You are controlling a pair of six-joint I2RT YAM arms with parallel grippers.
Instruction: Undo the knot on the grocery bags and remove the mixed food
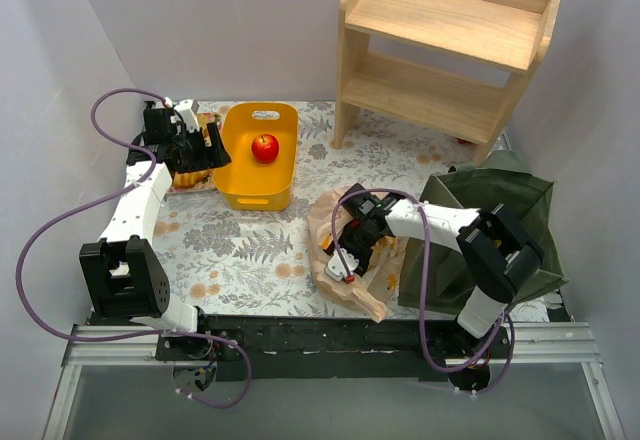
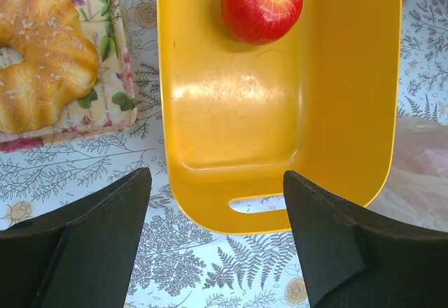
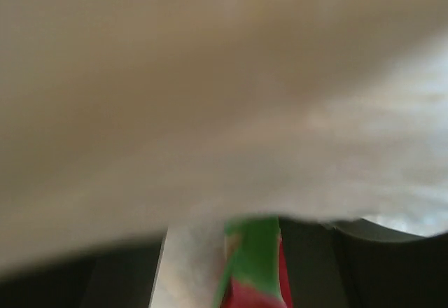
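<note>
The thin tan plastic bag [image 1: 372, 295] lies crumpled at the front centre, and I cannot make out its knot. My right gripper [image 1: 350, 248] is down in the bag's folds. In the right wrist view the bag [image 3: 210, 77] fills the frame as a blur, and a red-and-green piece of food [image 3: 253, 273] shows between the dark fingers [image 3: 350, 273]; contact is unclear. A small red bit [image 1: 348, 278] shows just below that gripper. My left gripper [image 1: 205, 145] [image 2: 217, 176] hangs open and empty over the near end of the yellow basket [image 2: 280, 133].
A red apple [image 1: 265, 147] [image 2: 261, 3] lies in the yellow basket [image 1: 240, 185]. A glazed donut [image 2: 42, 49] sits on a floral tray [image 2: 120, 77] left of it. A dark green tote [image 1: 505, 215] stands at the right, a wooden shelf [image 1: 440, 40] behind.
</note>
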